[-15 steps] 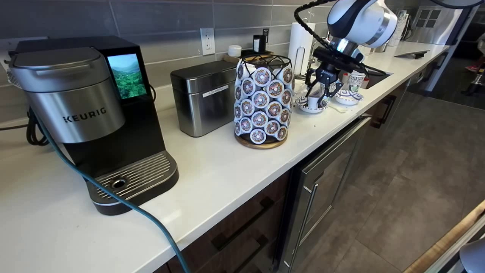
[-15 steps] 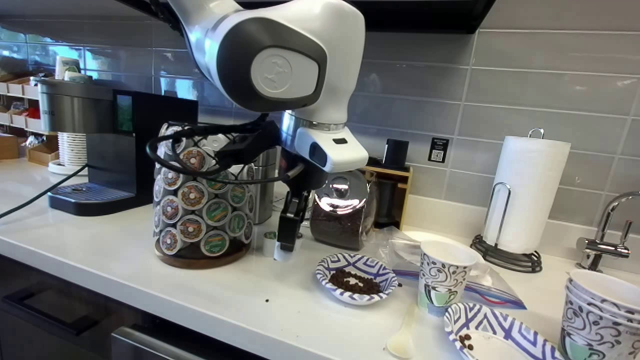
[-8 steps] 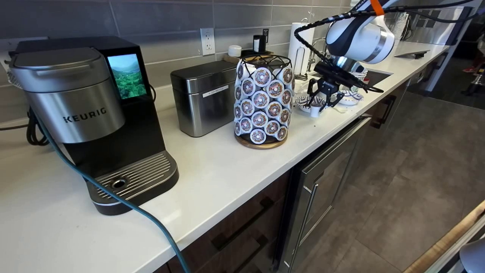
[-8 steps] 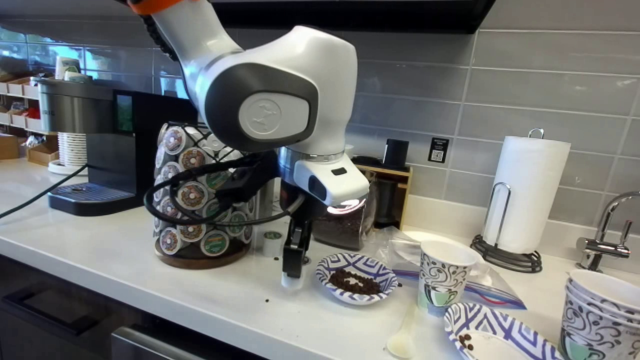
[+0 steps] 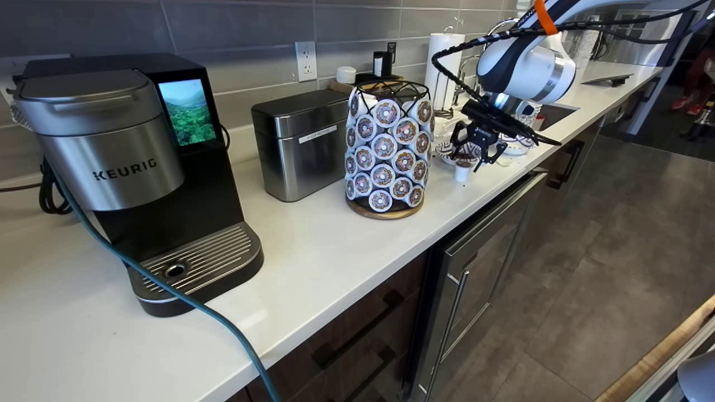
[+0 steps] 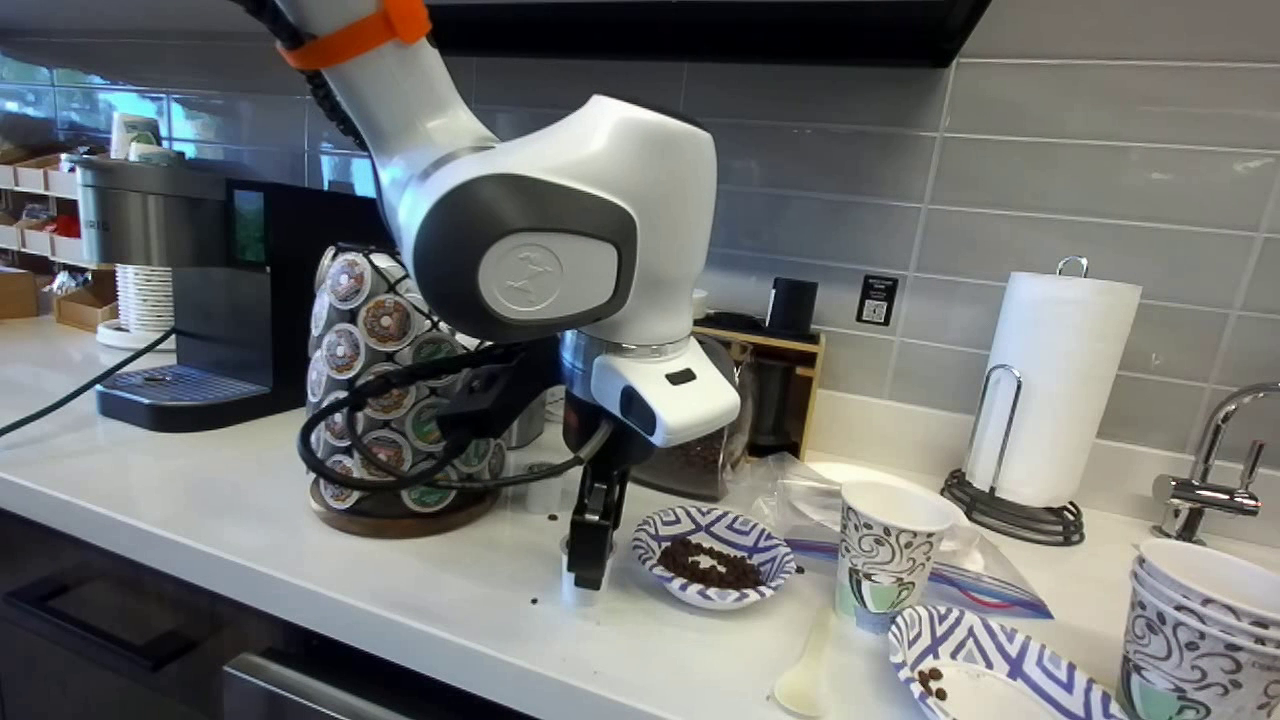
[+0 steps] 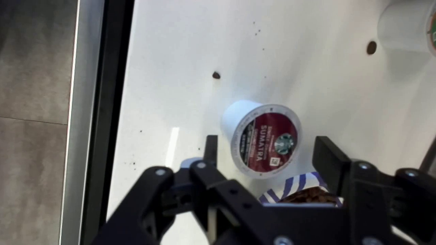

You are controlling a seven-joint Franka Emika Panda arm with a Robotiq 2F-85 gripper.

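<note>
Wrist view: spread gripper (image 7: 267,149) about a Sumatra coffee pod (image 7: 259,139)

The fingers (image 7: 211,149) stand apart; the coffee pod shows between them, with a gap on either side. It stands upright on the white counter (image 5: 318,251), its dark red lid (image 7: 269,143) facing up. A loose dark bean (image 7: 216,75) lies near it, and a green-lidded pod (image 7: 403,29) sits well apart.

In an exterior view, a patterned bowl (image 6: 750,540) holding coffee beans (image 6: 740,573) stands just right of the gripper. Farther right come a paper cup (image 6: 885,560), a pale spoon (image 6: 803,690) on the near side of it, a second bowl (image 6: 1000,645) and, at the near right, a stack of cups (image 6: 1195,640). On the far right stands a paper towel roll (image 6: 1060,390).

In both exterior views, a round pod rack (image 6: 405,524) stands left of the gripper, and a coffee machine (image 5: 139,167) left of the rack. In an exterior view, a steel box (image 5: 307,162) shows between the two, toward the far wall (image 5: 262,67).
</note>
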